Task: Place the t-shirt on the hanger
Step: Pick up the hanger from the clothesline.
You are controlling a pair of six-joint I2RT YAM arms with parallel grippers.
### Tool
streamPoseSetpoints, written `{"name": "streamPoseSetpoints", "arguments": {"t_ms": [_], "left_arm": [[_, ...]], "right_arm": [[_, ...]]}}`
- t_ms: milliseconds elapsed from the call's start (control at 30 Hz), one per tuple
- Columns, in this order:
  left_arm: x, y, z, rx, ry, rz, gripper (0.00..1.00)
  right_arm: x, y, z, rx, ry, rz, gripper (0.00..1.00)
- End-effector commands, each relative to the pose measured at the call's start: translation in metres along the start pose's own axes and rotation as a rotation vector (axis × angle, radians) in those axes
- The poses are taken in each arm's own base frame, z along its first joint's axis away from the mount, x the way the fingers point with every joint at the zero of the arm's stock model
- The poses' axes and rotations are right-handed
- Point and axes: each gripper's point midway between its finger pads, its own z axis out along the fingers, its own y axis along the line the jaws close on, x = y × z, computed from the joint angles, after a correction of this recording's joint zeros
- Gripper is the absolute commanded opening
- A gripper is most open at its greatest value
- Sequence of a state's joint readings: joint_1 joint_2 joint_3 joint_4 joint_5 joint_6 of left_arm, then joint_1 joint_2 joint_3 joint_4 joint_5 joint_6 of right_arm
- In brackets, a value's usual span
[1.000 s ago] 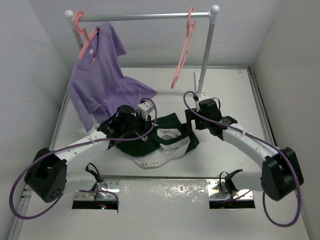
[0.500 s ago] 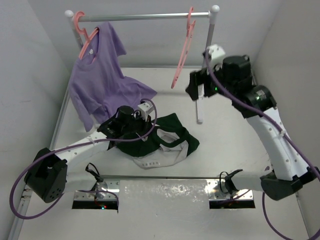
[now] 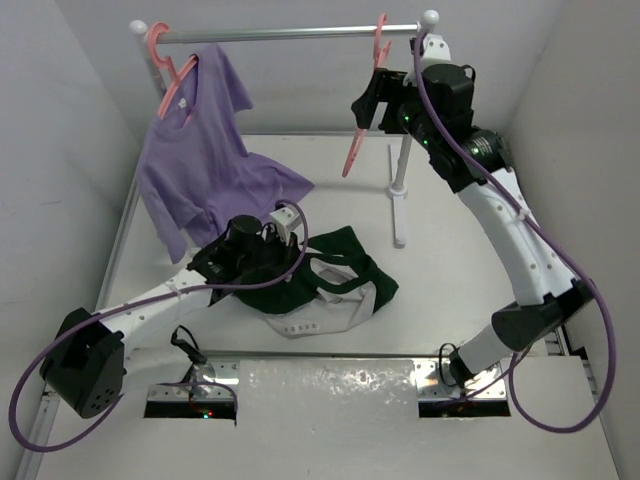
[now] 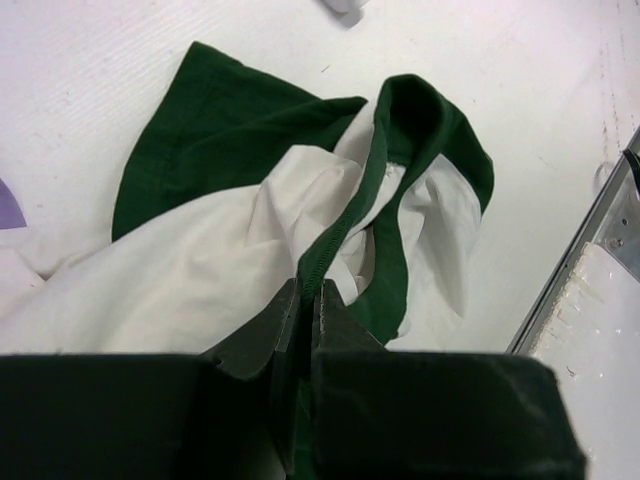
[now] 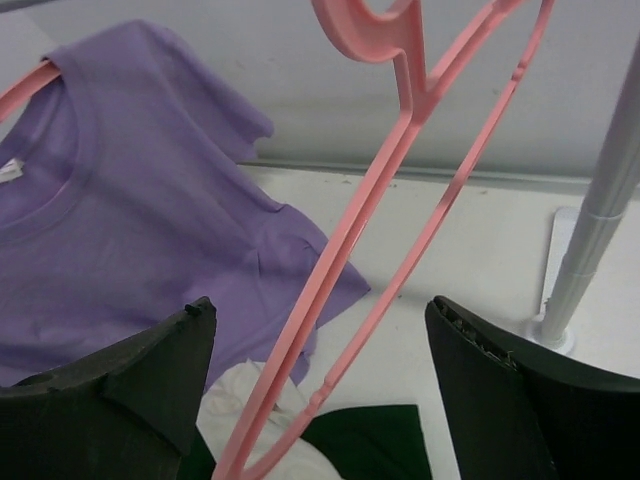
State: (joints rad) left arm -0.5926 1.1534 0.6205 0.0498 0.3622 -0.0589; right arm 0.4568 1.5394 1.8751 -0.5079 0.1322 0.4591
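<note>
Thin pink plastic hanger (image 5: pixel 345 232) hangs clear between my raised right gripper's (image 5: pixel 320 303) wide-spread jaws; left gripper (image 4: pixel 306 292) pinches green-sleeved white t-shirt's (image 4: pixel 200 270) collar.

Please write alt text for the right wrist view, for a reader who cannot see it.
The open right gripper frames the pink hanger, which hangs between its fingers untouched. A purple t-shirt hangs behind at left; the grey rack post stands at right.

Clearance about the hanger (image 5: pixel 352 222) on the rail (image 3: pixel 290 33).
The hanger's arms pass between the wide-set fingers of the right gripper (image 5: pixel 320 310), with a gap on each side. The post (image 5: pixel 600 200) blocks the right and the purple shirt (image 5: pixel 150 200) the left.
</note>
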Motion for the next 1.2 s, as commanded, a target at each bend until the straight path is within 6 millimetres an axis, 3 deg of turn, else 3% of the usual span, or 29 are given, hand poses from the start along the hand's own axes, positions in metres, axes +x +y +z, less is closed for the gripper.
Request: {"name": "streamPoseSetpoints", "arguments": {"t_ms": [0,133,267,500,867,1067,1167], "left_arm": [[-0.011,0.004,-0.006,-0.018,-0.049,0.021,0.00],[-0.013,0.003,-0.007,-0.014,-0.059,0.023,0.00],[-0.013,0.003,-0.009,-0.019,-0.067,0.029,0.00],[-0.013,0.008,-0.012,-0.036,-0.074,0.040,0.00],[-0.018,0.011,-0.011,-0.049,-0.086,0.054,0.00],[-0.017,0.011,-0.012,-0.054,-0.084,0.053,0.00],[-0.016,0.012,-0.012,-0.054,-0.081,0.052,0.00]], "right_arm": [[-0.029,0.003,0.009,-0.006,-0.109,0.099,0.81],[-0.016,-0.002,0.036,-0.050,-0.078,0.198,0.76],[-0.003,-0.012,0.050,-0.090,-0.060,0.244,0.74],[0.007,-0.010,0.061,-0.166,-0.062,0.298,0.70],[0.018,0.004,0.075,-0.270,-0.029,0.406,0.52],[0.030,-0.002,0.084,-0.259,-0.003,0.451,0.46],[0.026,0.001,0.084,-0.284,-0.021,0.462,0.37]]}}
